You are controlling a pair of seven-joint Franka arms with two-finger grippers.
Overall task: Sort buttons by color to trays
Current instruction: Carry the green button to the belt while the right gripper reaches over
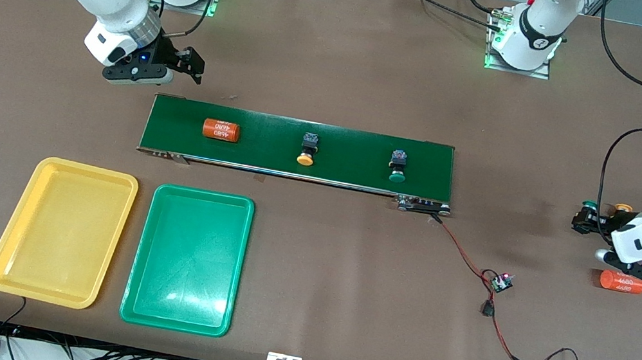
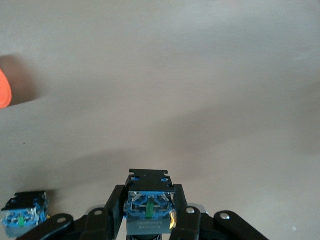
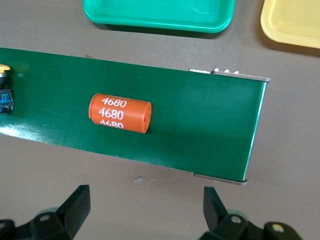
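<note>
A: Where are the buttons?

B: A yellow-capped button (image 1: pixel 307 150) and a green-capped button (image 1: pixel 397 167) lie on the dark green belt (image 1: pixel 359 147), mid-frame in the front view, with an orange cylinder (image 1: pixel 220 130) toward the belt's other end. At the frame's right edge the left claw (image 1: pixel 589 221) is clenched on a button (image 2: pixel 148 209); a second button (image 2: pixel 24 216) sits just beside it.

A: And the right claw (image 1: pixel 191 68)?

B: Released, hanging over the table (image 1: pixel 340 66) at upper left. The yellow tray (image 1: pixel 27 222) and green tray (image 1: pixel 152 256) lie side by side at lower left.
</note>
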